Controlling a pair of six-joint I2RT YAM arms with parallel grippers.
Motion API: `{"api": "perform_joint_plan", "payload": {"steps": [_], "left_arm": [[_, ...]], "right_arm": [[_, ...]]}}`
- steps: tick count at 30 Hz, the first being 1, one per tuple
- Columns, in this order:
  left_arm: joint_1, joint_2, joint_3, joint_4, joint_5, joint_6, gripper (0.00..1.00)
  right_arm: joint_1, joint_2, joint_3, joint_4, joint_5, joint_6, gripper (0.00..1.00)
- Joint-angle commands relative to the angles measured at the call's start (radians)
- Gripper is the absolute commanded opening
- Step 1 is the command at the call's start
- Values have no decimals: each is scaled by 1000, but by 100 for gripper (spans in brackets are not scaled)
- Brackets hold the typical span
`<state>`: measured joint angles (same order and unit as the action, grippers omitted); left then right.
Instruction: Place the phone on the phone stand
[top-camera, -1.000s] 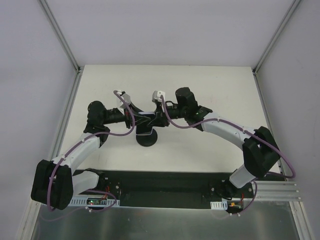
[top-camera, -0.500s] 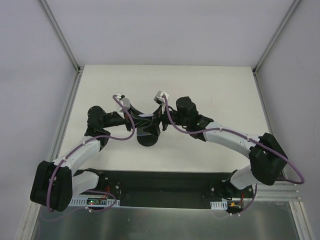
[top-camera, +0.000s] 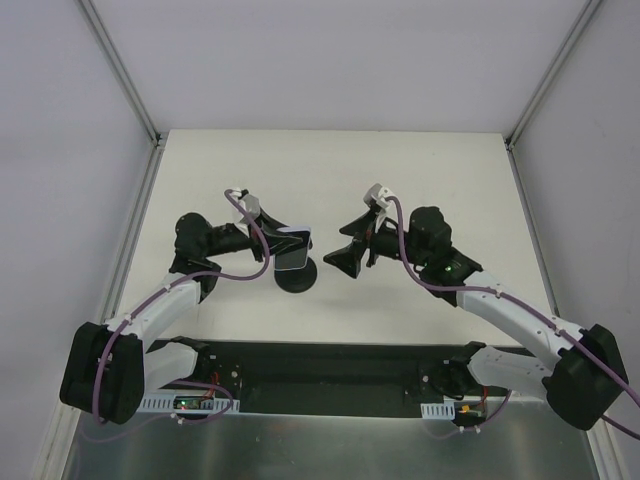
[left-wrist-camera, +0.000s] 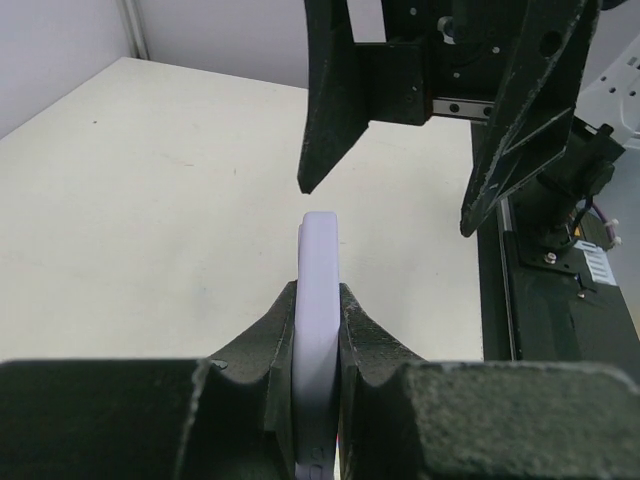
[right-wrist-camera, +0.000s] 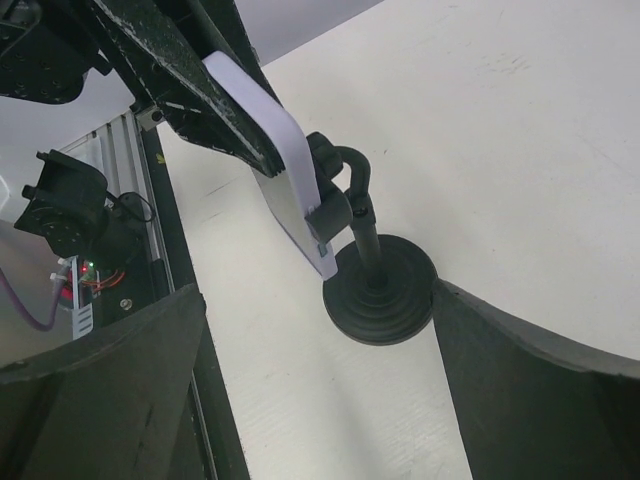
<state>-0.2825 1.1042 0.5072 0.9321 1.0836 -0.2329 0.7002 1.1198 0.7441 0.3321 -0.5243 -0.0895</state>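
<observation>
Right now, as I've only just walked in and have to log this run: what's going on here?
The left jaws are shut on the phone, gripping it by its flat faces and holding it tilted against the cradle of the stand. Whether the phone is properly seated there, I cannot tell. The right jaws are wide open and hold nothing; they sit just to the right of the stand, clear of the phone.

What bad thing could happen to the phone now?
Only the left gripper pinches the phone, tilted at the phone stand. I can't tell if it's seated, so letting go might drop it. A push could also tip the stand. The right gripper is open and apart.
</observation>
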Motion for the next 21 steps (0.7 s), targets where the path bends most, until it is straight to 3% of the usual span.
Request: {"api": "perform_joint_plan", "payload": {"steps": [1, 5, 9, 10, 12, 13, 16, 17, 21], "left_arm": [[-6, -32, -27, 83, -91, -28, 0], [-14, -118, -47, -17, -352, 49, 0], [-82, -257, -3, -302, -868, 222, 0], [-118, -271, 11, -335, -1122, 233, 0], [-147, -293, 66, -442, -1366, 247, 0], [-161, -297, 83, -481, -1553, 247, 0], [-179, -281, 148, -594, -1848, 245, 0], [-182, -258, 169, -611, -2027, 260, 0], [-181, -248, 160, -648, -2306, 256, 0]], "right_arm": [[-16, -40, -22, -27, 4, -13, 96], [-28, -37, -29, -34, 6, -4, 96], [-41, -44, -45, -39, -3, 0, 96], [-45, -46, -48, -38, -3, -1, 96], [-50, -48, -51, -41, -2, 0, 96], [-53, -49, -49, -44, -3, 2, 96], [-57, -49, -46, -48, -8, 4, 97], [-57, -49, -45, -50, -11, 4, 97], [-59, -49, -42, -51, -19, 5, 97]]}}
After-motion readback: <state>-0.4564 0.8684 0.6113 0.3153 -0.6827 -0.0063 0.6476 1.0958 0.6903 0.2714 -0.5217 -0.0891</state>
